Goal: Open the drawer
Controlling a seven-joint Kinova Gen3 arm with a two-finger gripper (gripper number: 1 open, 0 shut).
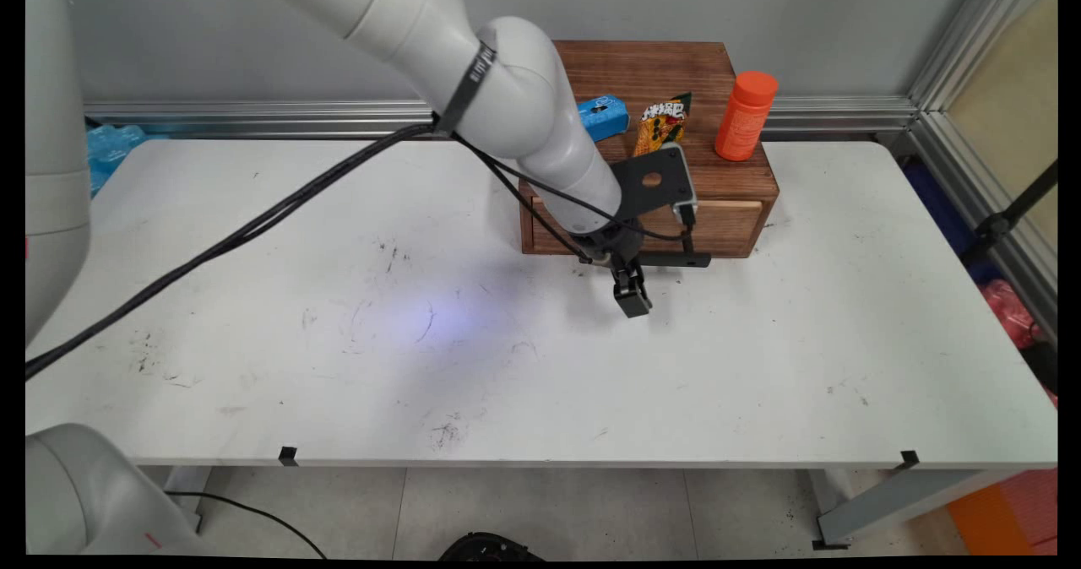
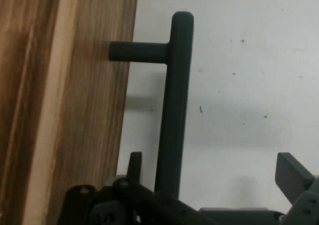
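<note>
Fingers spread wide at the drawer handle

We see the wooden drawer box left of the fingers, its black handle bar running between them, bare white tabletop off to the right.

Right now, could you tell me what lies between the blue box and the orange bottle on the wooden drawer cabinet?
In the main view, an upright orange-and-black snack packet stands between the blue box and the orange bottle.

A wooden drawer box stands at the far side of the white table, with a black bar handle on its front. On its top rest a blue item, a snack packet and an upright orange bottle.
</note>
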